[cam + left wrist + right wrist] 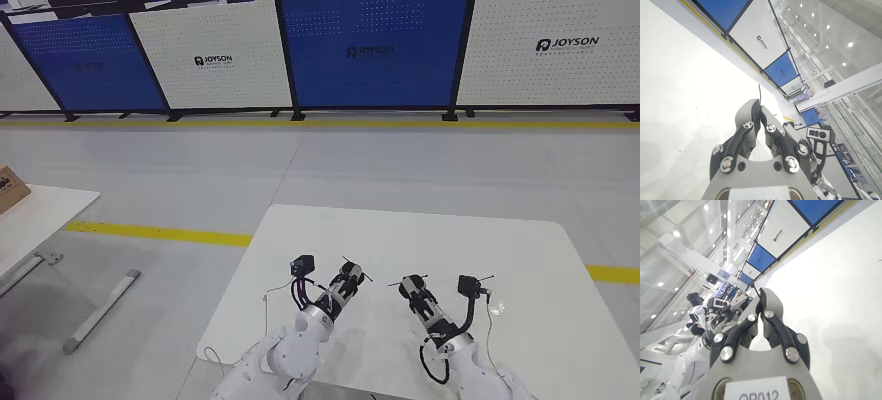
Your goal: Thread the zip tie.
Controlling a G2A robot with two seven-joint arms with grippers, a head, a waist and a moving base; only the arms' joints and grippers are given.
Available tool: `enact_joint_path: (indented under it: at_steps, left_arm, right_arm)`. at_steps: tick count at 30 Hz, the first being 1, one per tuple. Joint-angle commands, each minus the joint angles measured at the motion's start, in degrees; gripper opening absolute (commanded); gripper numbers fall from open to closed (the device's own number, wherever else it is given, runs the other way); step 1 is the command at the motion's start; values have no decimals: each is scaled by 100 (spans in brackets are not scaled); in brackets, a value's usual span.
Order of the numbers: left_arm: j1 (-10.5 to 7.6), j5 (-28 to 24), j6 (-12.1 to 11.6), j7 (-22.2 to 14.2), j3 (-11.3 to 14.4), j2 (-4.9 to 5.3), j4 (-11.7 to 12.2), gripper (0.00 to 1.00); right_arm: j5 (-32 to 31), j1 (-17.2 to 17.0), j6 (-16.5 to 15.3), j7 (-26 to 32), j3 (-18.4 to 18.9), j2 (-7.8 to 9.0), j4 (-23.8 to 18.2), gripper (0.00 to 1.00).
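Note:
Both grippers hover well above the white table (420, 235), side by side near its front edge with a small gap between them. My left gripper (350, 271) (760, 107) is shut on a thin black zip tie (759, 92), whose pointed tail sticks out past the fingertips. My right gripper (409, 287) (760, 293) is shut on a black zip tie (754, 286) whose square head end protrudes from the pads. In the top view each strip (358, 270) (414, 279) shows as a short dark line crossing its gripper. The two strips are not joined.
A second white table (40, 215) with a cardboard box (10, 188) stands at the far left across a floor gap. A grey bar (100, 310) lies on the floor there. Blue and white partition panels (375, 50) line the back. The table stretches bare ahead of both grippers.

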Motion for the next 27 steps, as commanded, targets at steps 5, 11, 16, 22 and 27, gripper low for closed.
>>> enact_joint_path:
  at_steps: [5, 11, 16, 22, 27]
  left_arm:
    - [0, 0, 0, 0, 0, 0, 0, 0]
    - [0, 0, 0, 0, 0, 0, 0, 0]
    - [0, 0, 0, 0, 0, 0, 0, 0]
    - [0, 0, 0, 0, 0, 0, 0, 0]
    - [0, 0, 0, 0, 0, 0, 0, 0]
  right_arm:
    - [1, 0, 1, 0, 0, 0, 0, 0]
    - [357, 51, 331, -108, -113, -108, -27, 0]
    - [326, 233, 710, -380, -341, -241, 49, 0]
    - [330, 239, 732, -400, -347, -248, 49, 0]
    - [330, 239, 732, -400, -347, -248, 49, 0]
